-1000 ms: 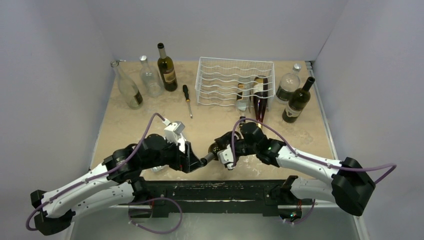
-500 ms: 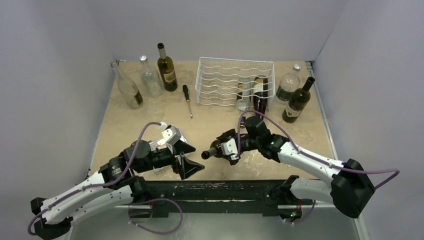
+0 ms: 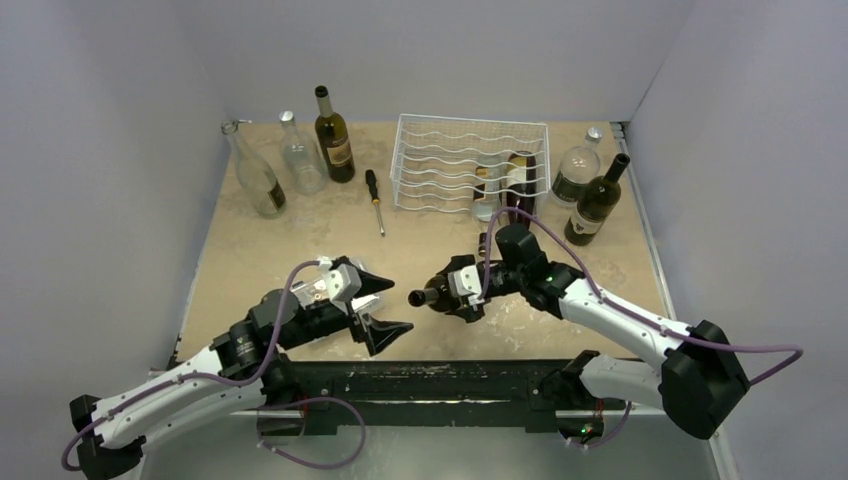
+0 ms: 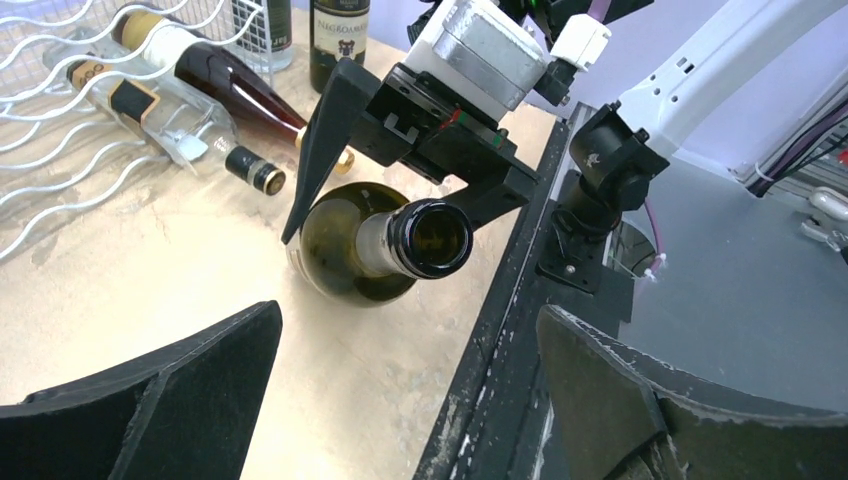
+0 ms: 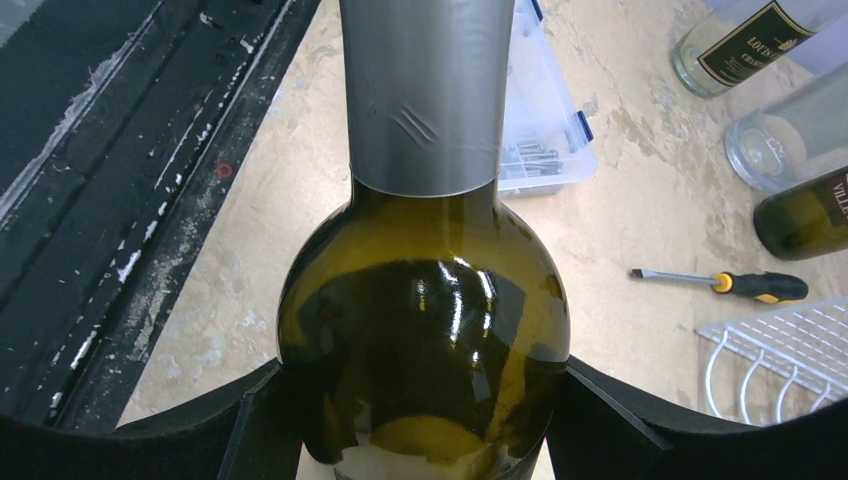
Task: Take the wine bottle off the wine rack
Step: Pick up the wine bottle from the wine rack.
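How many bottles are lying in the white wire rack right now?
2: a clear bottle and a dark red bottle, side by side at the right end of the wine rack. None looks hidden behind the wires.

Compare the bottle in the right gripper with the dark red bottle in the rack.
The green bottle is olive glass; the red bottle is dark red. The green bottle is clamped in the right gripper, clear of the rack; the red bottle lies in the rack, ungripped. Only the red bottle lies on its side; the green one is tilted, neck up.
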Controlling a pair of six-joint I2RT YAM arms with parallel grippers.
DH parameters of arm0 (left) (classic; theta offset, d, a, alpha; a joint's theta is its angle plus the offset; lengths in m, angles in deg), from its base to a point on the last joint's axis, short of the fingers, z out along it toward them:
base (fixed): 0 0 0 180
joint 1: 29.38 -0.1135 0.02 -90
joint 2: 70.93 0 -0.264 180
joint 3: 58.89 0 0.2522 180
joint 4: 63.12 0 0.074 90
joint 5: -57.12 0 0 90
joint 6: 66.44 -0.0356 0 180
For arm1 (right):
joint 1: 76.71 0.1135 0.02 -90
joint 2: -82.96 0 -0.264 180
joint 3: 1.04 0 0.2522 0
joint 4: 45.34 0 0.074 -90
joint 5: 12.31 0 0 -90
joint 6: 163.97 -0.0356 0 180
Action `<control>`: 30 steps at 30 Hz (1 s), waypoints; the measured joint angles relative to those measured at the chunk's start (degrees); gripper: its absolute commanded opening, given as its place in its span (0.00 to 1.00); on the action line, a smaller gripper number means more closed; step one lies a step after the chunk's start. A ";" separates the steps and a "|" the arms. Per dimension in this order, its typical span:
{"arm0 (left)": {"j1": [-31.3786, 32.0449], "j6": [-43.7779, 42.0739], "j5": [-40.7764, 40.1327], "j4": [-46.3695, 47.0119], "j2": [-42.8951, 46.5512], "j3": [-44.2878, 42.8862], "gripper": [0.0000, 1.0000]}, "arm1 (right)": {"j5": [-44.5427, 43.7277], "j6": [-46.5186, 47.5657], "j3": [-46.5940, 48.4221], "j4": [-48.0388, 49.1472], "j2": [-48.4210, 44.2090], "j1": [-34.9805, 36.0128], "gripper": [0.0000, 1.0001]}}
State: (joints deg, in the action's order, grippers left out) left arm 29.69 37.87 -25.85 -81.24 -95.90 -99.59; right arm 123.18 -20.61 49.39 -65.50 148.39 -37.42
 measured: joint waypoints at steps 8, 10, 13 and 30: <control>0.00 -3.32 1.25 15.04 -3.87 8.37 1.00 | 2.89 -2.10 0.55 -0.92 0.02 -1.57 0.15; 0.00 -4.70 1.40 18.88 -6.01 10.23 1.00 | 3.98 -2.67 0.74 -1.46 0.02 -2.25 0.15; 0.00 -6.27 1.53 23.21 -9.14 11.08 1.00 | 5.27 -3.32 0.90 -1.88 0.04 -3.08 0.15; 0.00 -10.49 0.61 47.45 -22.40 13.09 0.92 | 8.31 -4.50 1.73 -3.41 0.81 -4.61 0.14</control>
State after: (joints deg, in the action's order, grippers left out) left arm 29.69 27.38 -25.24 -33.79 -118.30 -86.50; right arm 131.49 -25.11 51.11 -68.90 149.20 -42.03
